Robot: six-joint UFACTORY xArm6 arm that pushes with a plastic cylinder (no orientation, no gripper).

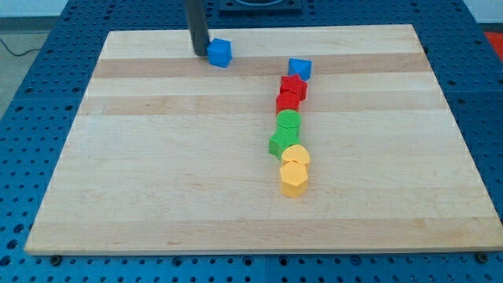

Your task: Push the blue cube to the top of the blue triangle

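Note:
The blue cube (220, 53) lies near the view's top, left of centre, on the wooden board (157, 157). My tip (201, 53) is right beside the cube's left side, touching or almost touching it. The blue triangle (299, 68) lies to the view's right of the cube, a little lower, at the top end of a line of blocks. The cube and the triangle are well apart.
Below the blue triangle runs a close column of blocks: two red blocks (291, 93), a green round block (288, 122), a green block (280, 143), a yellow round block (296, 155) and a yellow hexagonal block (293, 178). Blue perforated table surrounds the board.

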